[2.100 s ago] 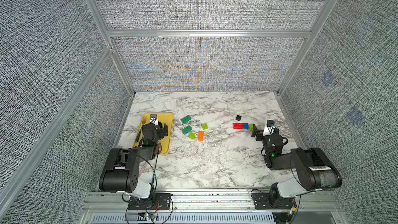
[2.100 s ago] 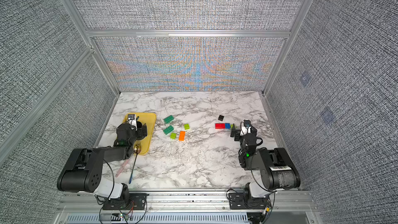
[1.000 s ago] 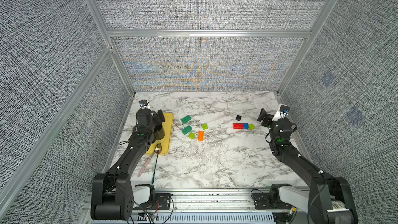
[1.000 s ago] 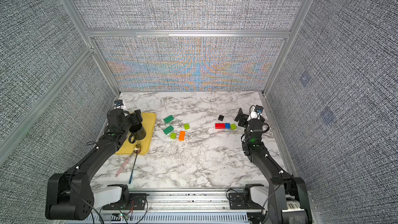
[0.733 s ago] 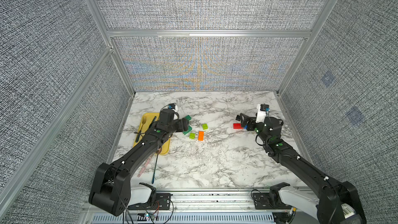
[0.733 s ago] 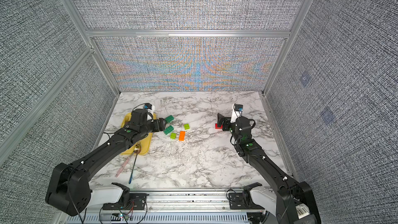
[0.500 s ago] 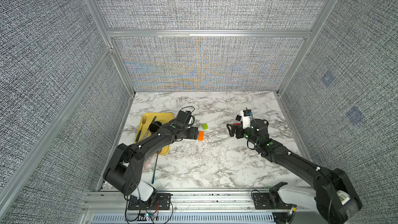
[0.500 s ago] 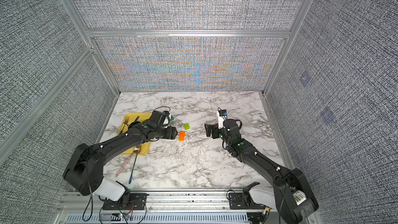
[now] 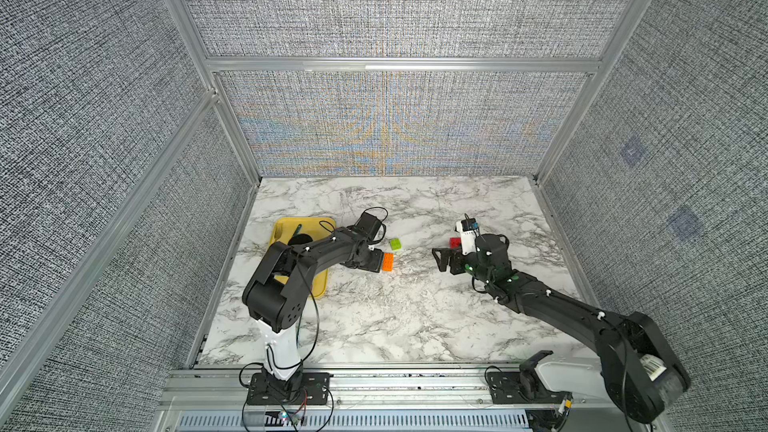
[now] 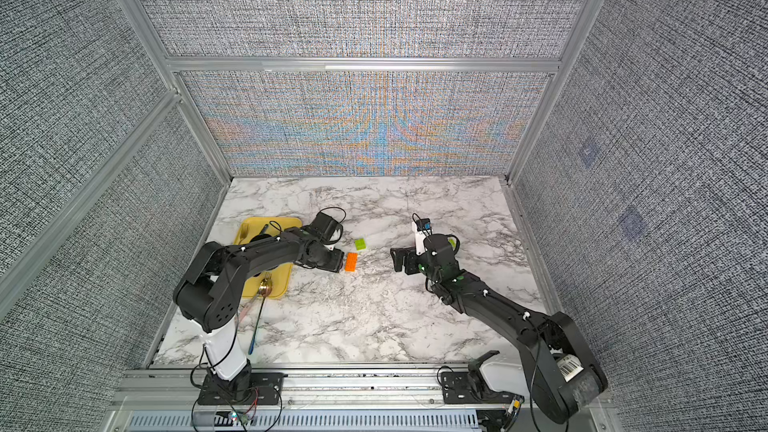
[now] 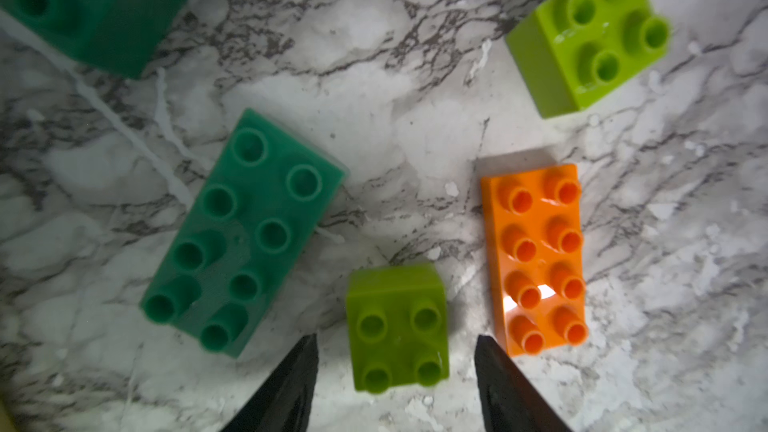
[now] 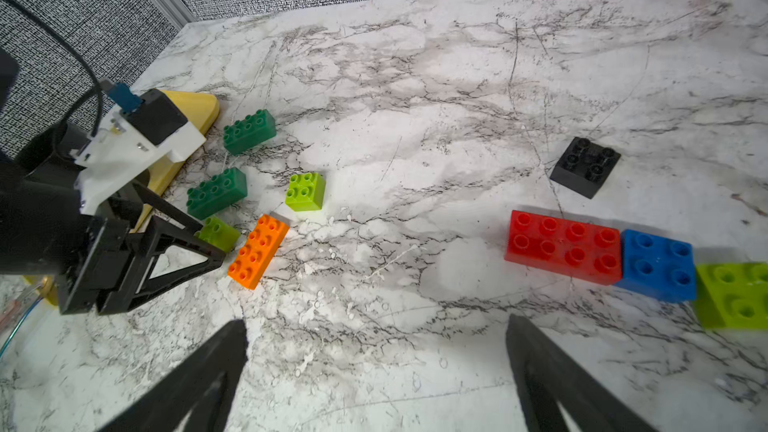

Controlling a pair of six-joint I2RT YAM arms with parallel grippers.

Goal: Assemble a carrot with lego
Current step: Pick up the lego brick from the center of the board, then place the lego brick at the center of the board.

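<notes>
Fingers of the left gripper apart, straddling a lime square brick, not gripping; orange brick just beside, dark green brick near. Right wrist view: right gripper jaws wide apart, empty, over bare marble table; red brick, blue brick touching in row. Top views: left gripper low beside orange brick. No carrot assembled yet.

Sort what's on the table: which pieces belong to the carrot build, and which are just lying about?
For the build:
- orange brick
- two dark green bricks
- lime bricks

Lying about:
- red brick
- blue brick
- black brick
- yellow tray
- spoon
</notes>
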